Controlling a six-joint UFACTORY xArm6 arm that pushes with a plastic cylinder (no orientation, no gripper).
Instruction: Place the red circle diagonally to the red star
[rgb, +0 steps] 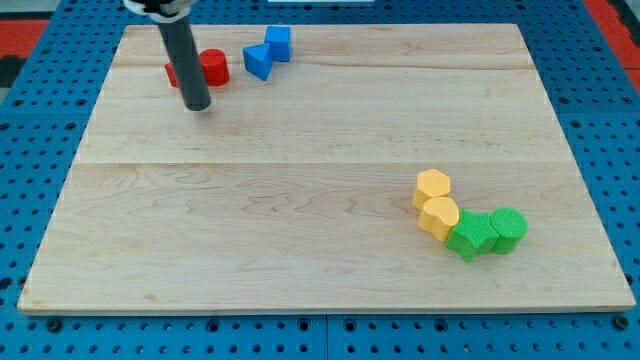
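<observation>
Nearest the view's bottom, the pale wooden bench (300, 220) is lying bare across its lower left, its front edge running along the blue pegboard (40, 330) that is surrounding it.

At the lower right, four blocks are huddling in a short curved row. The green star (468, 236) is sitting lowest, touching the green circle (508, 229) on its right. Just up and to the left, a yellow heart-like block (439, 216) is pressing against the green star, and the yellow hexagon (432, 187) is sitting directly above it, the two yellow blocks touching.

The middle of the bench is carrying nothing but wood grain.

Farther back, near the view's top left, my tip (197, 106) is resting on the bench just below and slightly left of the red circle (214, 67). The dark rod is rising from it and crossing in front of a second red block (172, 73), which is showing only as a sliver on the rod's left; its shape cannot be made out, though it is sitting just beside the red circle.

To the right of the red circle, slightly apart, a blue triangular block (258, 61) is touching the blue cube (279, 42), which is sitting closest to the far edge.

No jaws are showing; the arm is ending in the plain rod.
</observation>
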